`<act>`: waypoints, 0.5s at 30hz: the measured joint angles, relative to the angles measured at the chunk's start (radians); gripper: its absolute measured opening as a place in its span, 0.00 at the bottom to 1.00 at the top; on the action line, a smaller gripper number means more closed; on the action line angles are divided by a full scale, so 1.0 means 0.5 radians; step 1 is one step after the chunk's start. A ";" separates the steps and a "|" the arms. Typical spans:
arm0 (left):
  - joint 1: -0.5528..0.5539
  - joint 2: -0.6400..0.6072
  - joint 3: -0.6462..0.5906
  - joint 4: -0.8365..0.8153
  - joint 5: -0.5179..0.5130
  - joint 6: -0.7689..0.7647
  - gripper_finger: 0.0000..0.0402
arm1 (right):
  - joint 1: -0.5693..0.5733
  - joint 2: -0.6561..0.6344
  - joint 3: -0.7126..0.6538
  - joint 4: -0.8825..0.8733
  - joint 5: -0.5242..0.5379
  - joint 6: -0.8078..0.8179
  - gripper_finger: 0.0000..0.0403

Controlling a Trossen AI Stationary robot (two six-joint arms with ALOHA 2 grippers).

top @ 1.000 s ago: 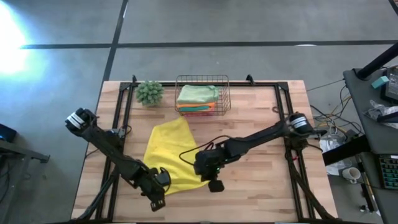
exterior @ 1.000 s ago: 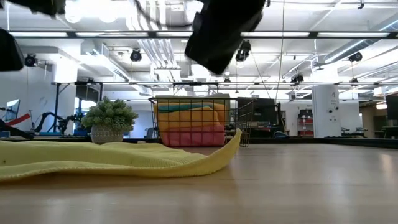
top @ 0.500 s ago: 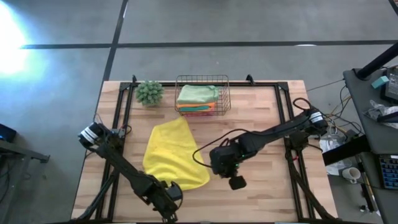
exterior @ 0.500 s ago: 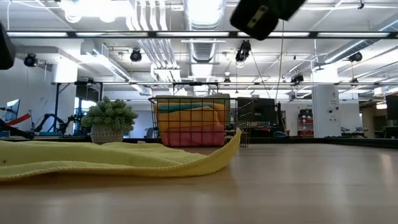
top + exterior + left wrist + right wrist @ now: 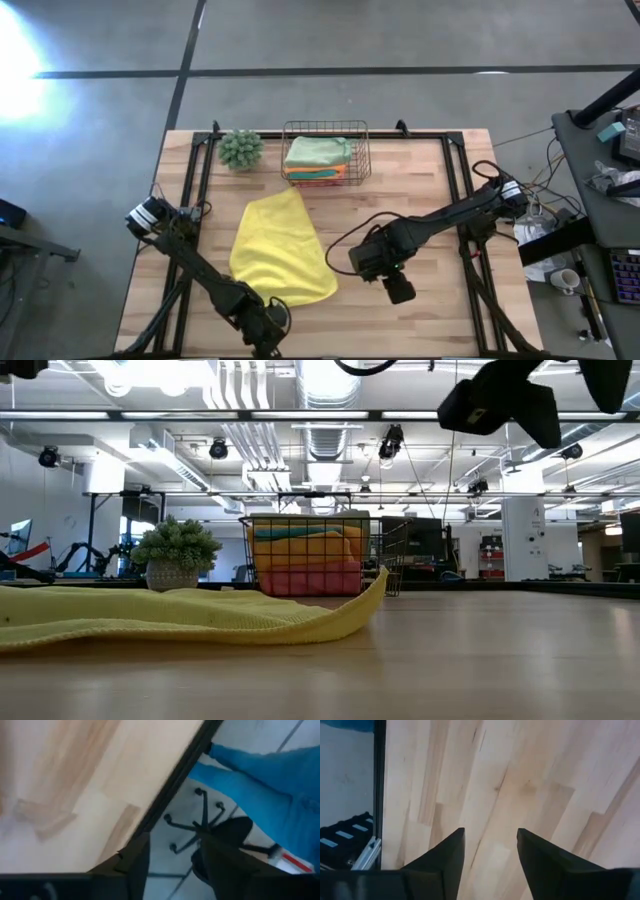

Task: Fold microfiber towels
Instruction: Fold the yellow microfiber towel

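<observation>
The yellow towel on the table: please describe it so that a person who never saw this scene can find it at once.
Start at the wooden table and find the wire basket at its far edge, next to a small green plant. The yellow towel lies spread out just in front of that basket. It is the only cloth lying loose on the wood; the other towels sit stacked inside the basket.

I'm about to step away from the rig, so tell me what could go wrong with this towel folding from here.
1. The yellow towel lies loosely doubled, its edges uneven and one corner curled up off the table; the fold may end crooked.
2. Neither gripper holds anything: the left gripper sits at the table's near edge and the right gripper beside the towel, fingers apart over bare wood. A re-grasp could drag the towel out of shape.
</observation>
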 joint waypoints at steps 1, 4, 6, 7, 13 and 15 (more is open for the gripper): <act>0.000 0.000 -0.001 0.004 0.038 -0.004 0.42 | 0.004 -0.007 -0.009 -0.001 0.000 0.016 0.43; 0.000 0.000 0.003 0.004 0.058 -0.004 0.49 | 0.028 -0.051 -0.058 -0.001 0.000 0.023 0.44; -0.001 -0.002 0.023 0.003 0.003 -0.004 0.50 | 0.049 -0.102 -0.120 0.008 0.004 0.056 0.44; -0.001 -0.004 0.040 0.005 -0.027 -0.002 0.51 | 0.062 -0.136 -0.158 0.006 0.019 0.085 0.45; -0.007 -0.018 0.215 -0.060 -0.330 0.161 0.51 | 0.208 -0.412 -0.468 0.197 0.402 0.311 0.45; -0.008 -0.021 0.310 -0.137 -0.410 0.240 0.51 | 0.254 -0.506 -0.581 0.325 0.439 0.368 0.45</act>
